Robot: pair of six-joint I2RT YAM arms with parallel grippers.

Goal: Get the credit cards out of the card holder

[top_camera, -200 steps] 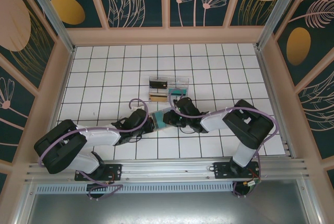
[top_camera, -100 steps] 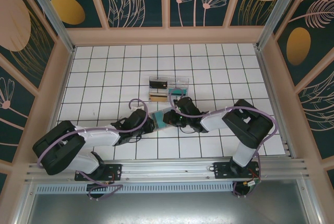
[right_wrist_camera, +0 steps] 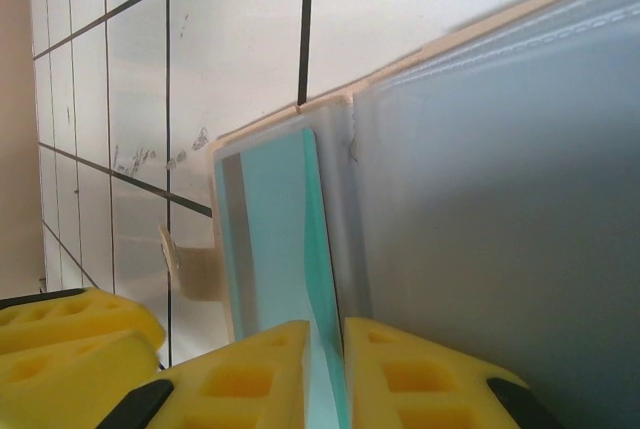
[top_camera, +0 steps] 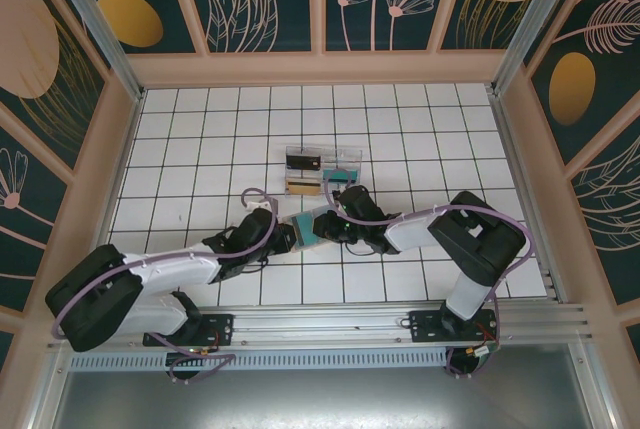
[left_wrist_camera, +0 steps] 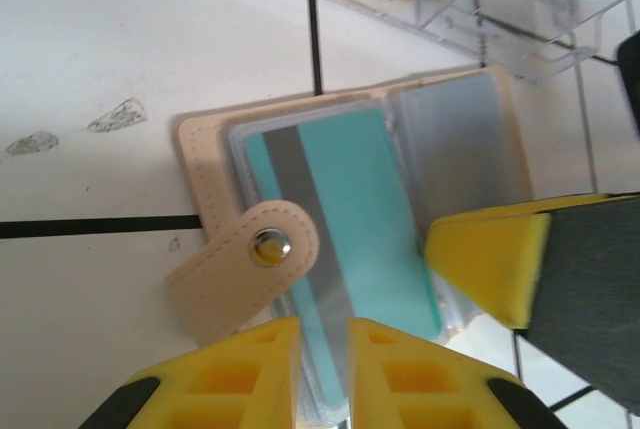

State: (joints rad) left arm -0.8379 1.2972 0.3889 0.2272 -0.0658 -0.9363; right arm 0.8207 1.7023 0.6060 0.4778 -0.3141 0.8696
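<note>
The card holder (top_camera: 305, 227) lies open on the white tiles, tan outside (left_wrist_camera: 199, 154) with a snap tab and blue-grey inside (right_wrist_camera: 480, 199). A teal credit card (left_wrist_camera: 350, 199) with a grey stripe sits in its left half. My left gripper (left_wrist_camera: 322, 334) stands at the holder's near edge, its fingers a narrow gap apart over the card's end. From the other side, my right gripper (right_wrist_camera: 325, 334) is part open at the card's teal edge (right_wrist_camera: 318, 249), which rises edge-on between its fingers. In the top view, left gripper (top_camera: 290, 236) and right gripper (top_camera: 322, 224) meet at the holder.
A clear plastic compartment tray (top_camera: 322, 171) stands just behind the holder, close to the right arm, with dark, gold and teal cards in it; its wall (left_wrist_camera: 500, 9) is in the left wrist view. White tiled floor stretches all round, with walls beyond.
The left gripper's fingers have parted a little at the holder's edge. The left arm's elbow has swung down and to the left. The right arm has stayed put.
</note>
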